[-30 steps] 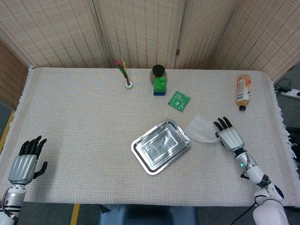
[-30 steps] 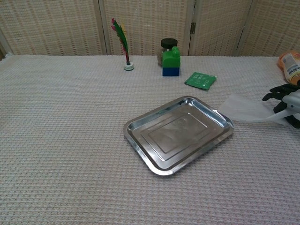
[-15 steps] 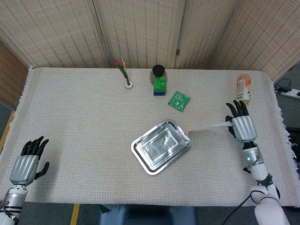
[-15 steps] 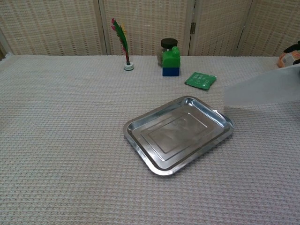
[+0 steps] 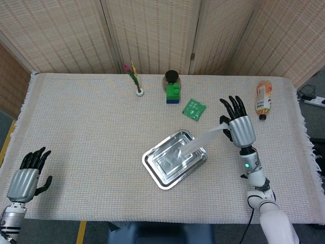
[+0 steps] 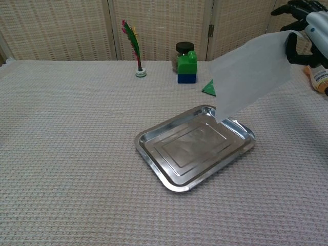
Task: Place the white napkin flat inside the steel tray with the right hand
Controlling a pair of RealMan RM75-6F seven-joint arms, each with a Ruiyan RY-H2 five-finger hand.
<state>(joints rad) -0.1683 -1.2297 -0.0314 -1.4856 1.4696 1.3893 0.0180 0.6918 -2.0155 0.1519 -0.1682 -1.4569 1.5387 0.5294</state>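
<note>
My right hand (image 5: 236,125) (image 6: 306,20) pinches one edge of the white napkin (image 6: 249,75) (image 5: 203,139) and holds it in the air. The napkin hangs down, its lower corner over the far right part of the steel tray (image 5: 158,176) (image 6: 159,164). The tray lies near the table's middle with nothing inside it. My left hand (image 5: 26,177) hovers above the near left edge of the table, holding nothing, its fingers slightly apart.
A green packet (image 5: 194,109) lies behind the tray, partly hidden by the napkin in the chest view. A green and blue block (image 5: 172,94) stands before a dark jar (image 5: 171,77). A small feather stand (image 5: 136,82) is at the back, an orange bottle (image 5: 263,98) at the far right.
My right hand has lifted the napkin off the table and carried it left, from beside the tray to over the tray's right part. The left hand has barely moved.
</note>
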